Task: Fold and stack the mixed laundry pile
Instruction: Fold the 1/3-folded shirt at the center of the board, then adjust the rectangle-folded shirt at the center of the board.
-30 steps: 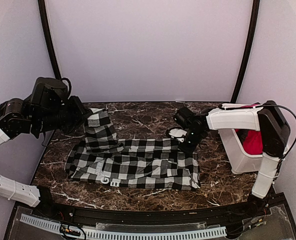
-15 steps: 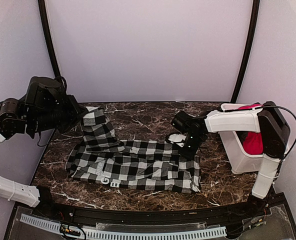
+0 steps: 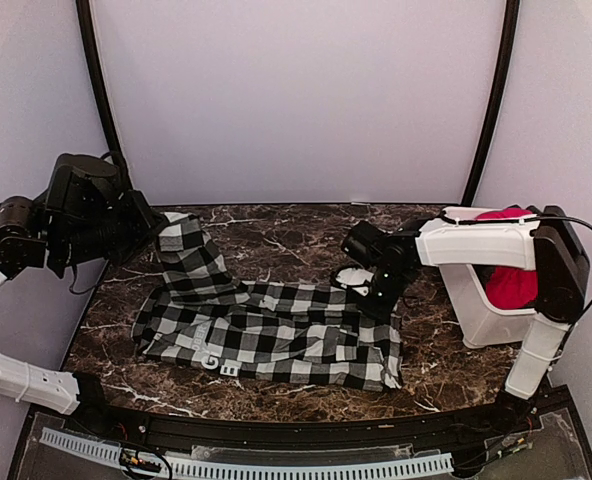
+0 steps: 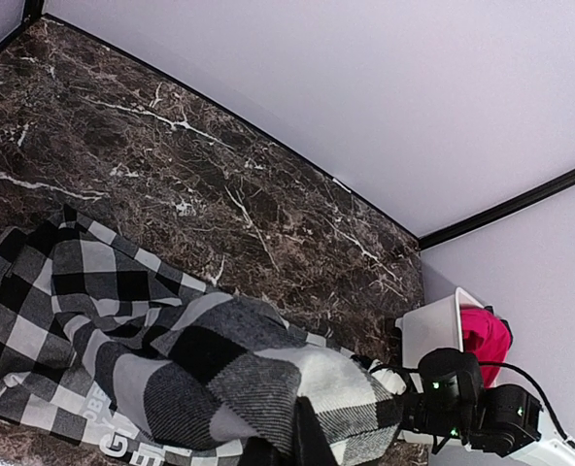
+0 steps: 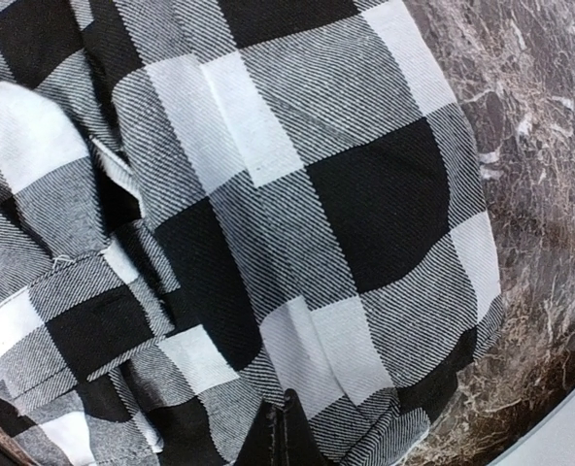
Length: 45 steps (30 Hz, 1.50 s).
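The black-and-white checked garment (image 3: 276, 335) lies spread across the marble table, with white lettering (image 3: 216, 362) near its front edge. My left gripper (image 3: 162, 226) is shut on its far-left corner and holds that corner raised off the table. In the left wrist view the checked garment (image 4: 219, 379) drapes over my left gripper (image 4: 302, 442). My right gripper (image 3: 378, 288) is shut on the far-right corner, low at the table. In the right wrist view the checked garment (image 5: 297, 194) fills the frame above my right gripper (image 5: 283, 427). The red garment (image 3: 511, 285) sits inside the bin.
A white plastic bin (image 3: 481, 320) stands at the table's right edge, beside the right arm; the bin (image 4: 428, 330) also shows in the left wrist view. Bare marble table (image 3: 286, 235) lies behind the cloth. Black frame posts (image 3: 96, 90) rise at both back corners.
My left arm has drawn back to the left, pulling the raised corner with it. My right gripper has moved slightly nearer and lower with its corner.
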Tool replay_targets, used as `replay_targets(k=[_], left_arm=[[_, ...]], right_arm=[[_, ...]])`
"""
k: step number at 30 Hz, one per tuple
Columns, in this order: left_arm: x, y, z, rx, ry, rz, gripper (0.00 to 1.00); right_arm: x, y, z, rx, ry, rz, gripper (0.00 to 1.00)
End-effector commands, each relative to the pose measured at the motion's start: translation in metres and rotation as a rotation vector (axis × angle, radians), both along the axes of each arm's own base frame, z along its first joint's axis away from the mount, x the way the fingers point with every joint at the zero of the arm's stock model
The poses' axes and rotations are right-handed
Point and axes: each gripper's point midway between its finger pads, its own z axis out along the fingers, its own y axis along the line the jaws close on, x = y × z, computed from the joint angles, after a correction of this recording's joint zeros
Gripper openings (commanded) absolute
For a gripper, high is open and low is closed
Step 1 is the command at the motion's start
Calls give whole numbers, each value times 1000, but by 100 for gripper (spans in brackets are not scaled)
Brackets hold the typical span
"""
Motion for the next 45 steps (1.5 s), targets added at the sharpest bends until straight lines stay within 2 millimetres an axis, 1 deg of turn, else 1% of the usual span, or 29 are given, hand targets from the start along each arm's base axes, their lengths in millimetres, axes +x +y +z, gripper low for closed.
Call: replay_targets(k=[1, 5, 8, 11, 13, 14, 15, 16, 17, 18, 19, 20, 21, 22, 23, 24, 25, 26, 27, 31, 32, 33, 35, 38, 40, 41, 45], left_arm=[[0, 13, 21, -5, -55, 12, 0], [3, 12, 21, -8, -50, 2, 0], [3, 14, 21, -11, -47, 0, 0], [3, 14, 21, -21, -45, -11, 0], [3, 9, 19, -24, -40, -33, 0], [3, 3, 19, -20, -39, -63, 0], [3, -1, 17, -18, -36, -78, 0], [4, -9, 14, -8, -27, -111, 0], [5, -13, 12, -1, -23, -129, 0], [5, -23, 8, 15, -16, -170, 0], [6, -27, 6, 24, -12, -189, 0], [7, -36, 0, 46, 0, -231, 0], [7, -41, -1, 56, 4, -251, 0], [7, -49, -7, 78, 21, -284, 0], [7, -53, -10, 86, 34, -303, 0], [9, -58, -18, 118, 57, -320, 0], [11, -65, -28, 144, 85, -339, 0], [11, -67, -31, 159, 103, -349, 0], [11, -72, -43, 184, 135, -371, 0], [12, -85, -63, 218, 193, -413, 0], [12, -86, -66, 223, 199, -418, 0], [13, -88, -68, 223, 201, -424, 0], [13, -89, -69, 218, 197, -425, 0], [16, -86, -74, 209, 206, -416, 0], [18, -85, -75, 195, 208, -414, 0], [18, -87, -75, 185, 210, -421, 0], [18, -91, -76, 155, 214, -436, 0]], right_arm=[[-12, 10, 13, 22, 8, 6, 0], [-20, 17, 13, 32, 28, 28, 0], [-23, 15, 9, 16, 40, 29, 0], [-28, 10, -5, -13, 70, 30, 0], [-33, 7, -18, -39, 104, 27, 0], [-35, 6, -24, -49, 120, 25, 0], [-36, 6, -28, -53, 135, 22, 2], [-36, 6, -31, -60, 141, 13, 6], [-35, 7, -31, -62, 137, 2, 10], [-32, 8, -28, -54, 127, -6, 15], [-30, 12, -22, -35, 114, -8, 24], [-25, 16, -12, -14, 87, -16, 36], [-20, 19, -2, 8, 59, -21, 44], [-15, 24, 12, 43, 26, -21, 50], [-11, 28, 25, 73, -4, -21, 56], [-7, 32, 37, 103, -31, -21, 60], [-4, 37, 49, 141, -52, -18, 63], [-2, 43, 60, 181, -70, -11, 66], [-1, 48, 70, 221, -85, -3, 69], [3, 74, 113, 406, -138, 19, 72], [2, 83, 124, 468, -143, 30, 73], [-4, 93, 138, 549, -143, 63, 74], [-22, 114, 164, 703, -155, 157, 76], [-51, 138, 196, 847, -174, 280, 79], [-67, 156, 209, 871, -207, 352, 79], [-73, 165, 210, 859, -233, 378, 79], [-78, 193, 210, 751, -429, 438, 79]])
